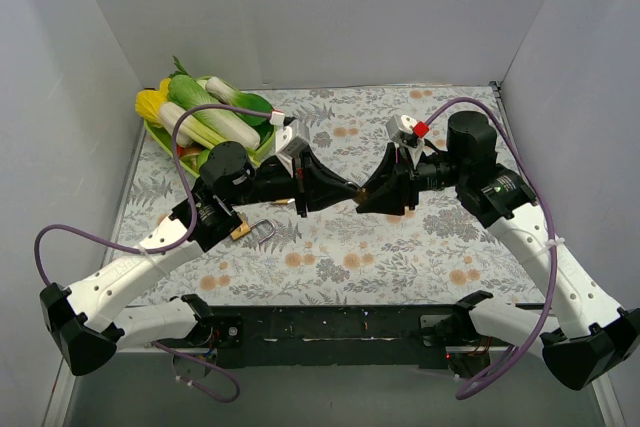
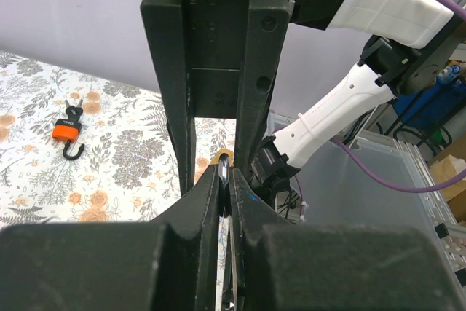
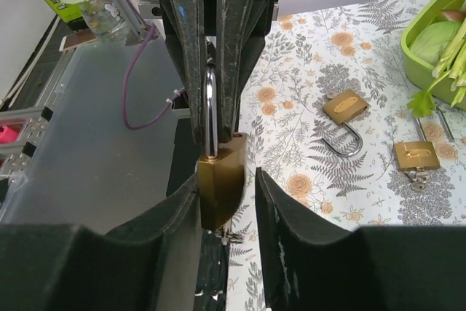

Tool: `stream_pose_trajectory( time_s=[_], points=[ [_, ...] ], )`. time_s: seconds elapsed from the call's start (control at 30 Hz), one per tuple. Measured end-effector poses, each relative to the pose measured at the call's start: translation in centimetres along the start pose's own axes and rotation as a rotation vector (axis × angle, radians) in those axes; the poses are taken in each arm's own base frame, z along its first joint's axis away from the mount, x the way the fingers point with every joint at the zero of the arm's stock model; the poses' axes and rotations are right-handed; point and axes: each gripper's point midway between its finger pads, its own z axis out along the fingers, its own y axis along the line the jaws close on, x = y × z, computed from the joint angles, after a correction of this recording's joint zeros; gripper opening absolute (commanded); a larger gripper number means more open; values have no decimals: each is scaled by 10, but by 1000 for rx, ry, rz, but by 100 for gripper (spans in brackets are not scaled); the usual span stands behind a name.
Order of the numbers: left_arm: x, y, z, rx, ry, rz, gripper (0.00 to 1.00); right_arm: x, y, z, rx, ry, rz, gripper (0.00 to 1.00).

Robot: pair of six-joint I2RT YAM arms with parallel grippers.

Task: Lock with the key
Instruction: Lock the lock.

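Right gripper (image 3: 226, 183) jaws part-open around padlock (image 3: 220, 189); left gripper (image 3: 215, 132) clamps shackle (image 3: 210, 103).

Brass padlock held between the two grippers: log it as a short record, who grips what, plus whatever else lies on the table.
held item: brass padlock, hanging in the air
left gripper: shut on the shackle
right gripper: jaws around the body, gap on one side
on table: open-shackle padlock; second open-shackle padlock; orange padlock

light: bright, even, diffuse | shadows: faint, soft | focus: nearest fingers (image 3: 87, 267) slightly blurred
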Motion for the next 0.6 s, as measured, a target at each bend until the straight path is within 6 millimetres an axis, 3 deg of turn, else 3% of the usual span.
stream_pose_trajectory(
  time_s=[0.1,0.13,0.23,0.37,0.5,0.6],
  points=[
    [-1,3,0,-17,-6,-2,0,-2,-1,1,4,-3,-9,5],
    [-2,5,0,-27,-8,-4,17,-2,0,1,1,-4,-7,1],
    [-1,11,-1,-52,-7,-17,56,-3,-2,2,17,-6,1,1],
    [2,26,-7,-79,67,-76,73,1,-9,3,42,9,28,1],
    [-4,63,-32,-123,132,-135,72,12,-15,3,61,43,74,1],
    [1,74,-46,-128,185,-175,69,23,-19,3,70,79,101,1]
  ],
)
